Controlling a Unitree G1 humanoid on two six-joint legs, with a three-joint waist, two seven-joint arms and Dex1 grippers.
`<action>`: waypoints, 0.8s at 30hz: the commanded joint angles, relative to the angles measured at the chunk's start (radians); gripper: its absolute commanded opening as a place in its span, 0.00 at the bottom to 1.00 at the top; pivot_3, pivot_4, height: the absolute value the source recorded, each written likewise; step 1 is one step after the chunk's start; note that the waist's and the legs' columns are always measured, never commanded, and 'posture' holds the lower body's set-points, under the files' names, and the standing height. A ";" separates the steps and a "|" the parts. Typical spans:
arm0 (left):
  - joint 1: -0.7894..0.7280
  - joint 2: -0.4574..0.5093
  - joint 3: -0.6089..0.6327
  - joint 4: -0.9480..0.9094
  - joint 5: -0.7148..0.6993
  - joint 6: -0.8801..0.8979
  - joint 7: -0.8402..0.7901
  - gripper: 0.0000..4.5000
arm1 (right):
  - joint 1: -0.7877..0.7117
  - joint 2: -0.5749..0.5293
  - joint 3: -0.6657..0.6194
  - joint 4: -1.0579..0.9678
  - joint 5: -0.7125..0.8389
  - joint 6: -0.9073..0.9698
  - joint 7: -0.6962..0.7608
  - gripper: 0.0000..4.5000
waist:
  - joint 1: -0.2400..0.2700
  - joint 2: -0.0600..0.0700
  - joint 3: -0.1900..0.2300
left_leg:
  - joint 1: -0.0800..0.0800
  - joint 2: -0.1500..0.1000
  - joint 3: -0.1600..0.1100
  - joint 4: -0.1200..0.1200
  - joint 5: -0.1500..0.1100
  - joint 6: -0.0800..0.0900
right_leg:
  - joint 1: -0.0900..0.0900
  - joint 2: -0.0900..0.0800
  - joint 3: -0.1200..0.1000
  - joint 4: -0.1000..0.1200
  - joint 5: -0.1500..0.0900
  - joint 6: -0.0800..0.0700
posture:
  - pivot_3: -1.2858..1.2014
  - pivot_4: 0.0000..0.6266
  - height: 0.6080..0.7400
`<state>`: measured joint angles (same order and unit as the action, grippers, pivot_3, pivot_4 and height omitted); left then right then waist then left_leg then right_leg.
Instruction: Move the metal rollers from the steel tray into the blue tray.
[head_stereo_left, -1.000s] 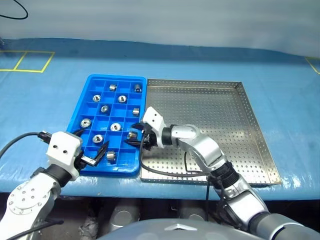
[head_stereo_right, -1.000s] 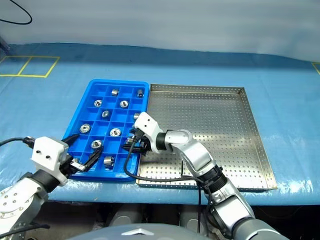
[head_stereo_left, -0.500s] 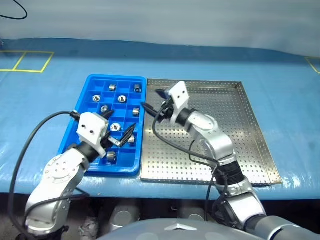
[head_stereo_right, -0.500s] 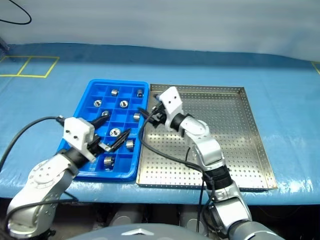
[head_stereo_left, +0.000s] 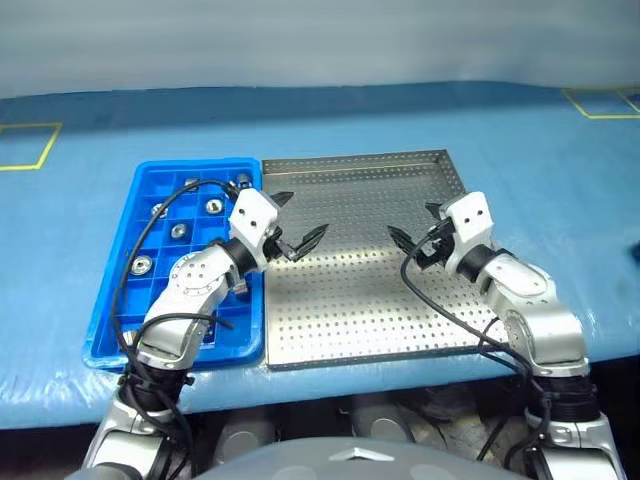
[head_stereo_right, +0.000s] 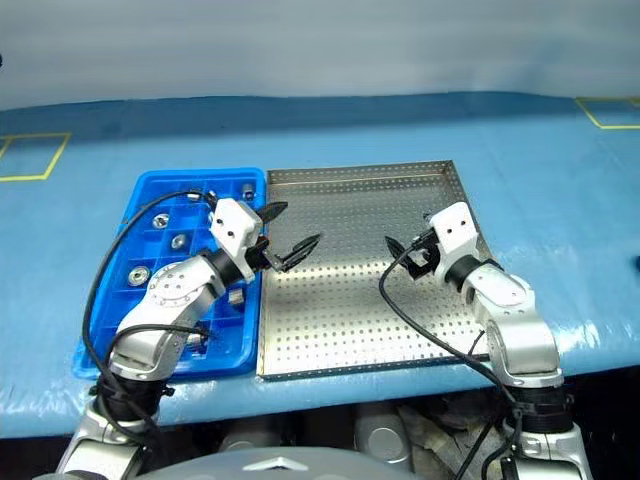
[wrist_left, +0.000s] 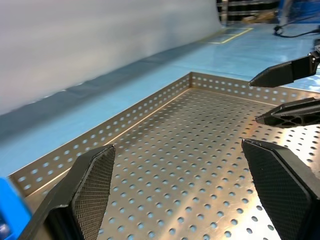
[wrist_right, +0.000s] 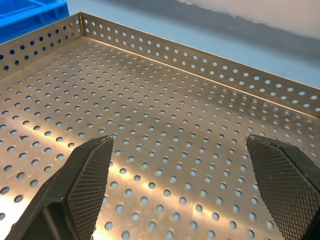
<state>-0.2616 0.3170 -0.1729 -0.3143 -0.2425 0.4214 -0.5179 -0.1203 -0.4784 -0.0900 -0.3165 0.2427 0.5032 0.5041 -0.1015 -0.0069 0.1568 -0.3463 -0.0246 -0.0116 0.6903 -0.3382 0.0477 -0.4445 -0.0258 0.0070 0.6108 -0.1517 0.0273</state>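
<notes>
The steel tray (head_stereo_left: 360, 300) lies in the middle of the table, and its perforated floor is bare where it shows. To its left sits the blue tray (head_stereo_left: 190, 166), with several metal rollers (head_stereo_left: 178, 231) in its compartments. My left gripper (head_stereo_left: 301, 217) hovers open over the steel tray's left edge with nothing between its fingers (wrist_left: 92, 187). My right gripper (head_stereo_left: 412, 221) is open and empty over the tray's right half, pointing toward the left gripper. The left wrist view shows the right gripper's fingers (wrist_left: 282, 75) facing it across the tray floor.
A blue cloth covers the table. Yellow tape marks lie at the far left (head_stereo_left: 25, 145) and far right (head_stereo_left: 600, 100). The left arm and its black cable (head_stereo_left: 150, 225) loop over the blue tray. The steel tray's near rim (head_stereo_left: 380, 355) runs close to the table's front edge.
The view has shifted. My right gripper left the blue tray's near right compartments, swung right over the steel tray and opened wider. My left gripper moved from the blue tray's near side to the steel tray's left edge.
</notes>
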 joint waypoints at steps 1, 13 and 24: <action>-0.020 -0.008 -0.018 0.012 0.005 -0.039 -0.027 0.98 | 0.002 0.004 -0.035 -0.076 0.049 -0.005 0.009 1.00 | -0.019 0.000 0.000 | 0.000 0.000 0.001 0.001 0.000 0.001 | 0.000 0.000 0.002 0.000 0.001 0.001 | 0.40 0.24 1.00; 0.058 0.023 -0.026 -0.045 -0.010 -0.026 -0.078 0.98 | -0.007 -0.030 0.032 -0.071 0.102 -0.015 0.136 1.00 | -0.050 0.000 0.000 | 0.001 -0.001 0.007 0.006 -0.003 0.006 | 0.000 0.000 0.008 0.000 0.003 0.007 | 0.43 0.24 1.00; 0.084 0.025 -0.025 -0.073 0.000 -0.023 -0.059 0.98 | -0.039 -0.016 0.045 -0.004 0.086 -0.034 0.150 1.00 | -0.016 0.000 0.000 | 0.001 -0.001 0.007 0.006 -0.003 0.005 | 0.000 -0.001 0.008 0.000 0.004 0.006 | 0.44 0.24 1.00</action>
<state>-0.1706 0.3453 -0.2050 -0.3344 -0.2427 0.4078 -0.5854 -0.1375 -0.4989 -0.0435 -0.3123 0.3227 0.4979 0.6551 -0.1178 -0.0071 0.1569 -0.3456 -0.0256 -0.0042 0.6963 -0.3408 0.0532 -0.4446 -0.0271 0.0155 0.6107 -0.1482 0.0333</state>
